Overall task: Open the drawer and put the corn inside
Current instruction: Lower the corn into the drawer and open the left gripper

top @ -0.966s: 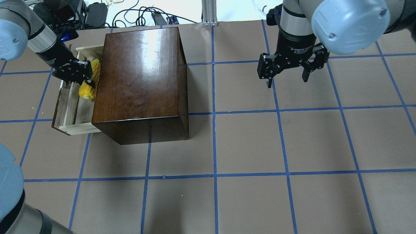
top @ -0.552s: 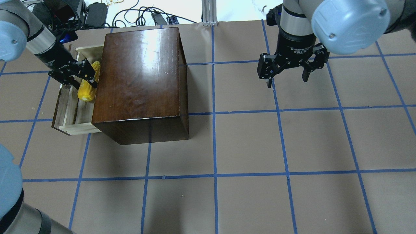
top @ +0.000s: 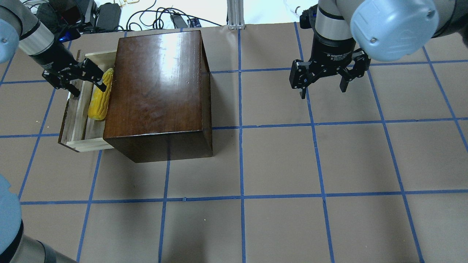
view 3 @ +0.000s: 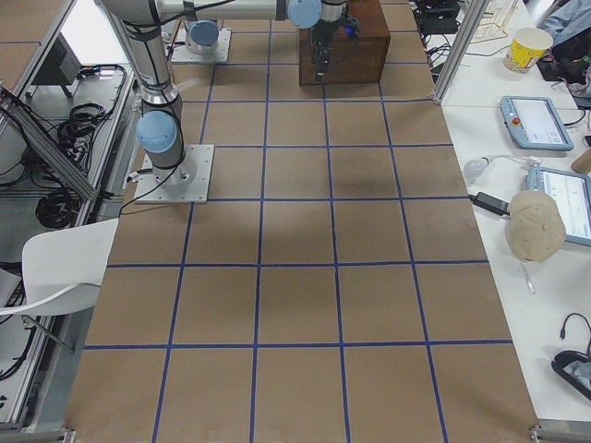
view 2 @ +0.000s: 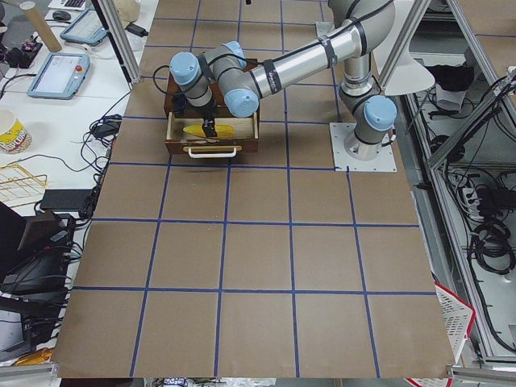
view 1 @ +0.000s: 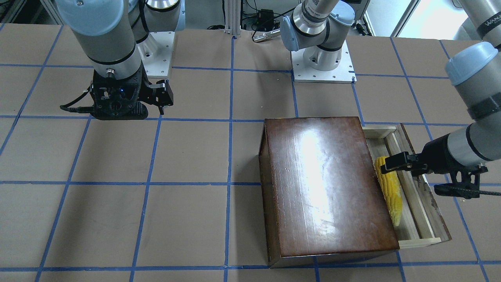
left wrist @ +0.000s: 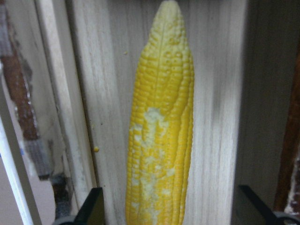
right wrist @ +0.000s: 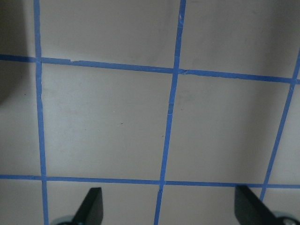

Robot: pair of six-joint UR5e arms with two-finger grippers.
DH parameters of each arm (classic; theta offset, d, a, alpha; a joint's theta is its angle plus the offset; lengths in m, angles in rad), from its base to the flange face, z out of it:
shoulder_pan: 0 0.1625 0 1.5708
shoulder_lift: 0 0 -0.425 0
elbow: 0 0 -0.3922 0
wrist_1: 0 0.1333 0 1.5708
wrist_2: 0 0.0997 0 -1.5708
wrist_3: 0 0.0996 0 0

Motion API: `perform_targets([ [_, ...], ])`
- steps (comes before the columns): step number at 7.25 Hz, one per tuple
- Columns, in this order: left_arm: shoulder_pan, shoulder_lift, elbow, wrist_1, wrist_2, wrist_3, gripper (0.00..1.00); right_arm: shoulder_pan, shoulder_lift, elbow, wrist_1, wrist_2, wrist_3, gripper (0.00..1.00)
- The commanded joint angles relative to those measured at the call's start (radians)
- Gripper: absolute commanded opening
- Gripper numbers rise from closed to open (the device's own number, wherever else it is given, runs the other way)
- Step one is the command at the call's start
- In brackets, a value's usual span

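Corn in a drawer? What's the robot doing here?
The robot is putting corn away. The corn lies in the open drawer, which sticks out of the brown box. The left tool hangs just above the corn, open and not touching it. The right tool is open too, far off to the side, holding nothing.

L gripper point(view 2: 209, 125) hangs over open drawer point(view 2: 177, 147), fingers pointing down. Corn point(view 2: 193, 129) lies flat in drawer directly under gripper, sticking out either side of fingers. Pale handle point(view 2: 212, 151) on drawer front, just nearer cam than gripper
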Motion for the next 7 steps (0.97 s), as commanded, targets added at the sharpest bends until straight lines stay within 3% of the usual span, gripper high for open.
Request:
perform_targets([
  [1, -0.003, 0.033, 0.081, -0.091, 0.017, -0.033, 1.0, 0.0, 0.0, 0.0, 0.0, 0.0, 0.0, 1.0],
  [3, -0.035, 0.048, 0.149, -0.147, 0.109, -0.045, 1.0, 0.0, 0.0, 0.0, 0.0, 0.0, 0.0, 1.0],
  [6, -0.164, 0.122, 0.14, -0.148, 0.102, -0.085, 1.0, 0.0, 0.0, 0.0, 0.0, 0.0, 0.0, 1.0],
  [7, -0.213, 0.125, 0.138, -0.147, 0.103, -0.187, 1.0, 0.0, 0.0, 0.0, 0.0, 0.0, 0.0, 1.0],
])
